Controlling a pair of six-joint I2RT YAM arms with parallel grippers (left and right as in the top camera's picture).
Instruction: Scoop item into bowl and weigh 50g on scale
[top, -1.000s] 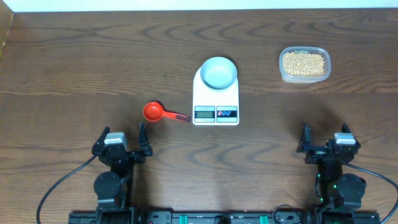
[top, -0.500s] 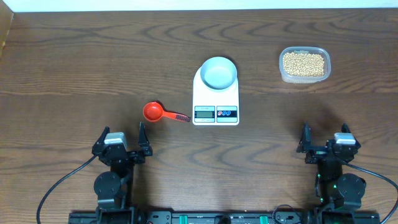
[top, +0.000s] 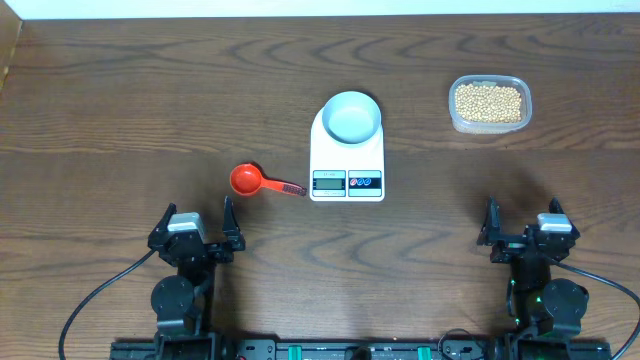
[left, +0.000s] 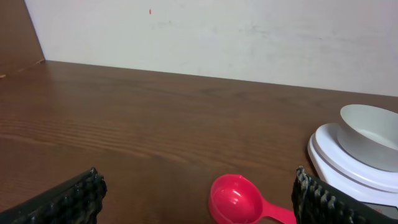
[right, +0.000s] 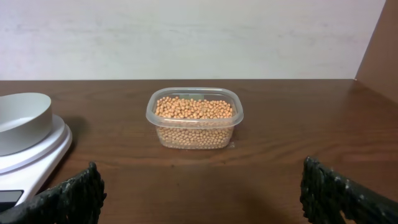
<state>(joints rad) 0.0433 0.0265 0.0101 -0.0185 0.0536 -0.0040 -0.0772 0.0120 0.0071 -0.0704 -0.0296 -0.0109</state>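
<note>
Both the left gripper (top: 196, 215) and the right gripper (top: 523, 218) stand wide open near the front of the table (top: 120, 120), holding nothing.

The red spoon (top: 247, 180) lies flat just left of the scale (top: 347, 160). Its handle is thin, so I think the fingers may slip on it or push it against the scale. The way from the tub (top: 452, 105) to the bowl (top: 352, 117) is long, and a tilted spoon can spill there. A too full scoop may also pass the target weight.

The beans (top: 488, 102) are small, round, smooth and tan-yellow, so they probably roll easily. They fill the clear tub at the far right, well apart from the scale. The bowl sits on the scale and looks empty.
</note>
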